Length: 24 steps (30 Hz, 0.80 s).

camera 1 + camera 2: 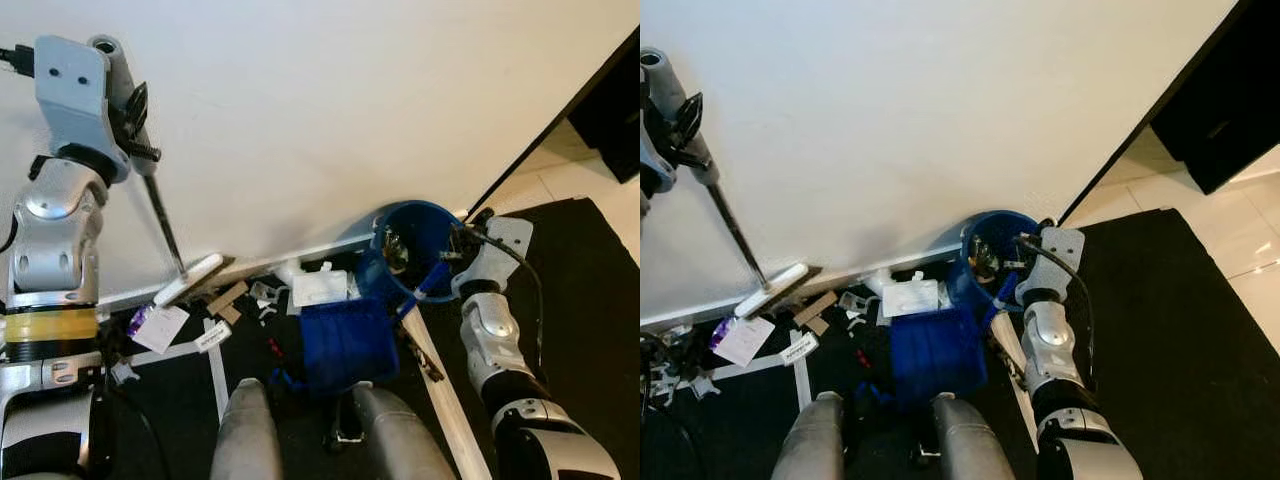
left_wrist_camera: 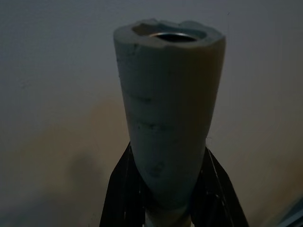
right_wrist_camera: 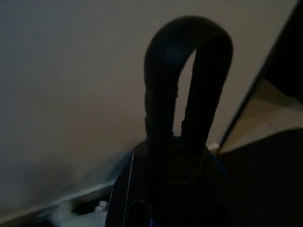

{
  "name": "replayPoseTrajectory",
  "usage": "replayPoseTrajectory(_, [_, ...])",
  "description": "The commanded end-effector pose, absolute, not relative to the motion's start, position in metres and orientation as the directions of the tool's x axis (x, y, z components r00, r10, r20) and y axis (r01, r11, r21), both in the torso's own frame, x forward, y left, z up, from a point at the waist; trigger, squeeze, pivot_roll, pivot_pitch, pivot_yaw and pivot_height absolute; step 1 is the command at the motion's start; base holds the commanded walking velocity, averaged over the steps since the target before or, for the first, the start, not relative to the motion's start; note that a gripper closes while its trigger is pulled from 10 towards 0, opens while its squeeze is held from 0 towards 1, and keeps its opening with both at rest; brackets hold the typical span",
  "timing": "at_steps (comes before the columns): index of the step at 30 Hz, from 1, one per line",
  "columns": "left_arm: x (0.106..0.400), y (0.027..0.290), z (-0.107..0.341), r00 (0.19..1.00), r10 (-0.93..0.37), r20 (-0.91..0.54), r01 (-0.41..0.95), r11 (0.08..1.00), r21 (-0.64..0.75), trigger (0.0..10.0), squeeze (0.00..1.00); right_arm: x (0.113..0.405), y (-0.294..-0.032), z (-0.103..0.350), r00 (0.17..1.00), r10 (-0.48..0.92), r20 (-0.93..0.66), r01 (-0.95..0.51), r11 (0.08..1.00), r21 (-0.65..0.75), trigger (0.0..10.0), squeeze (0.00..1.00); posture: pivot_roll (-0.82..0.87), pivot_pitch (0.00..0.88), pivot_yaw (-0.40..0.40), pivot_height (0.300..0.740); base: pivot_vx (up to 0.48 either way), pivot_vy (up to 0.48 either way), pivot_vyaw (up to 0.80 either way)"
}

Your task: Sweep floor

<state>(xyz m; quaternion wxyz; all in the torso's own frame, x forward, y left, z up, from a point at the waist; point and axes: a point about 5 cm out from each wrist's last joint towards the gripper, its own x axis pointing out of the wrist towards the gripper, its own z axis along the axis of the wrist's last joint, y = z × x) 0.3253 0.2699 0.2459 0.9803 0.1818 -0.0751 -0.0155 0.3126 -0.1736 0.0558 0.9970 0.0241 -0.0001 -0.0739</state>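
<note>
Two tools up, litter waiting at the wall

Two tools are in hand. The broom [image 1: 152, 195] leans from high beside the robot's left shoulder down to the skirting board [image 1: 300, 255], its pale head [image 1: 188, 279] resting at the foot of that board. Just beside the head, along the board, lies the litter: a white sheet [image 1: 160, 327], cardboard scraps [image 1: 226, 298] and white plastic pieces [image 1: 320, 287] on the dark floor [image 1: 570, 290]. The blue dustpan [image 1: 345, 345] sits just out from the board, amid the litter. A blue bucket [image 1: 410, 245] stands against the board at its far right end.

The left gripper [image 1: 135, 125] is raised high, fingers [image 2: 123, 189] clamped on the broom's grey handle top. The right gripper [image 1: 455, 262] reaches low beside the bucket, fingers closed around the dustpan's looped black handle [image 3: 189, 80].

My guess at the risk: with the broom gripped at its very end, the head may skate over flat paper or flick scraps past the dustpan. A tug on the handle could also knock the bucket, which stands touching or nearly touching the right wrist.
</note>
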Motion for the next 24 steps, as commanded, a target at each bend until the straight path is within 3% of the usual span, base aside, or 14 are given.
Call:
replayPoseTrajectory(1, [0.322, 0.279, 0.254, 0.988, -0.014, 0.154, -0.055, 0.899, 0.435, 10.0, 0.0, 0.313, -0.185, 0.058, 0.981, -0.192, 0.007, 0.192, 0.981, 0.01, 10.0, 0.0, 0.16, 0.114, -0.107, 0.74, 0.0, 0.0, 0.0])
replayPoseTrajectory(6, [0.317, 0.288, 0.228, 0.998, 0.044, 0.035, -0.056, 0.827, 0.56, 10.0, 0.0, 0.309, -0.184, 0.053, 0.963, -0.268, -0.014, 0.268, 0.963, 0.033, 10.0, 0.0, 0.17, 0.116, -0.104, 0.74, 0.0, 0.0, 0.0])
replayPoseTrajectory(12, [0.315, 0.293, 0.212, 0.997, 0.079, -0.01, -0.057, 0.8, 0.598, 10.0, 0.0, 0.309, -0.181, 0.051, 0.955, -0.295, -0.026, 0.296, 0.947, 0.124, 10.0, 0.0, 0.16, 0.115, -0.093, 0.74, 0.0, 0.0, 0.0])
replayPoseTrajectory(18, [0.312, 0.305, 0.189, 0.985, 0.17, -0.035, -0.108, 0.758, 0.643, 10.0, 0.0, 0.318, -0.161, 0.057, 0.98, -0.197, -0.006, 0.191, 0.941, 0.281, 10.0, 0.0, 0.15, 0.123, -0.076, 0.74, 0.0, 0.0, 0.0])
replayPoseTrajectory(24, [0.308, 0.311, 0.165, 0.974, 0.215, -0.075, -0.12, 0.764, 0.633, 10.0, 0.0, 0.326, -0.143, 0.063, 0.995, -0.101, 0.017, 0.09, 0.944, 0.317, 10.0, 0.0, 0.14, 0.13, -0.069, 0.74, 0.0, 0.0, 0.0])
